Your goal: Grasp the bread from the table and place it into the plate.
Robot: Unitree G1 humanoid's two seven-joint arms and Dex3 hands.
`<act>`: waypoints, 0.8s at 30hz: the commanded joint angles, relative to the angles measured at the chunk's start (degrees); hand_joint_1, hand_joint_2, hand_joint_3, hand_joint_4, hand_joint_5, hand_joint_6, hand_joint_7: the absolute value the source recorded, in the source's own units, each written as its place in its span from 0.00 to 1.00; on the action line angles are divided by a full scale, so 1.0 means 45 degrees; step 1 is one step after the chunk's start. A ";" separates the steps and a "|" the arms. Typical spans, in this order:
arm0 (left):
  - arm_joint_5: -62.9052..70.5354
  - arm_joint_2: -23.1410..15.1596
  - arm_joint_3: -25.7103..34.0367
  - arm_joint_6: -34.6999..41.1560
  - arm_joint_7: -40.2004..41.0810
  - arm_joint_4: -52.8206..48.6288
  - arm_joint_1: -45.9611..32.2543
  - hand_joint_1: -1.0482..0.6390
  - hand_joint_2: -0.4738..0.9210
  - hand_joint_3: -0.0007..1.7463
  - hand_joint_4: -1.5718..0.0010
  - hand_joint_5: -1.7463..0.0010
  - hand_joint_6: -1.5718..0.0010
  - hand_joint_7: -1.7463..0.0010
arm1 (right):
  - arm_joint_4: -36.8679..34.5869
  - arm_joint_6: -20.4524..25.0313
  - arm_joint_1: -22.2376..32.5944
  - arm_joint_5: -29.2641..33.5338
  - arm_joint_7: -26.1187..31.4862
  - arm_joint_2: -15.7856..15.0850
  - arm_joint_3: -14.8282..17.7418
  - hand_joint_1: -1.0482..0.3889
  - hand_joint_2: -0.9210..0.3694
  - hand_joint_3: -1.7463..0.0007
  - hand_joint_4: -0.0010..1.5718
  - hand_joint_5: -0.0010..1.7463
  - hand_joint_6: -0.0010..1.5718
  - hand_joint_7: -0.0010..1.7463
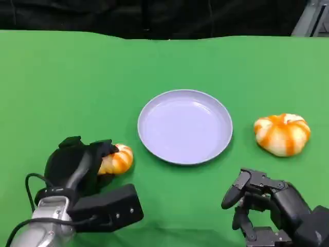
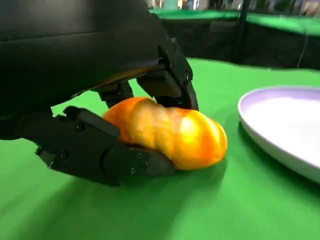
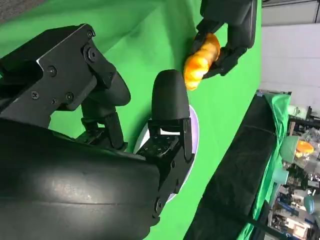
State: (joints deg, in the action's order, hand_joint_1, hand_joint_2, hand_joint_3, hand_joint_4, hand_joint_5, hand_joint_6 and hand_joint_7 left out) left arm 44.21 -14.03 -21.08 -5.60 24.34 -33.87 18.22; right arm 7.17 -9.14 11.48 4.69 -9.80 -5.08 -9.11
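A small orange-and-white striped bread roll [image 1: 117, 159] is grasped by the left hand [image 1: 77, 163] at the near left of the green worktop [image 1: 77, 82]. In the left wrist view the roll [image 2: 167, 132] is seen clamped between black fingers [image 2: 105, 152] beneath it and others curled over its top, while its underside appears to rest on the green cloth or just above it; which of the two cannot be told. The roll lies just beside the near left rim of a pale lavender plate [image 1: 154, 139], apart from it, and nothing is seen in the plate's dish. The rim of the plate [image 2: 270, 137] is also seen at the edge of the left wrist view.

The right hand [image 1: 267, 206] is held low over the worktop at the near right, its fingers [image 1: 232, 195] apart and released, with nothing between them. In the right wrist view the right hand [image 3: 125, 135] is seen from behind, with the plate [image 3: 192, 130] partly hidden beyond its fingers, and the left hand [image 3: 230, 35] is seen farther off, closed round the roll [image 3: 201, 61].

A second, larger striped bun [image 1: 281, 134] lies on the worktop to the right of the plate, apart from its rim and beyond the right hand, untouched. A dark backdrop [image 1: 154, 15] is seen behind the far edge of the worktop.
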 commanded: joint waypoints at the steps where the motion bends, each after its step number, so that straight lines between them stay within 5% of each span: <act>1: -0.0217 -0.0323 0.0114 -0.0315 0.0430 0.0194 -0.0224 0.52 0.72 0.63 0.44 0.00 0.54 0.10 | 0.0103 0.0168 0.0016 -0.0074 0.0076 0.0016 0.0029 0.81 0.42 0.21 0.50 0.90 0.47 0.77; 17: -0.0317 -0.0478 0.0417 -0.1270 0.1557 0.1533 -0.0874 0.54 0.66 0.64 0.43 0.00 0.50 0.11 | -0.0071 0.0253 -0.0226 0.0126 0.0279 0.0247 -0.0221 0.81 0.42 0.22 0.50 0.89 0.46 0.77; 24: -0.0222 -0.0335 0.0403 -0.1616 0.2011 0.2087 -0.0826 0.54 0.65 0.66 0.42 0.00 0.55 0.03 | 0.0253 0.0341 0.0020 0.0014 0.0085 -0.0006 -0.0086 0.82 0.41 0.22 0.49 0.89 0.46 0.77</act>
State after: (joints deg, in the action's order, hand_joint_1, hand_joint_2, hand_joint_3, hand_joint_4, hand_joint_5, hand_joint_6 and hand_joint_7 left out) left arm 43.24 -15.15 -19.81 -11.93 31.79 -25.81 14.62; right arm 7.54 -7.51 10.84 5.26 -9.19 -4.21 -10.14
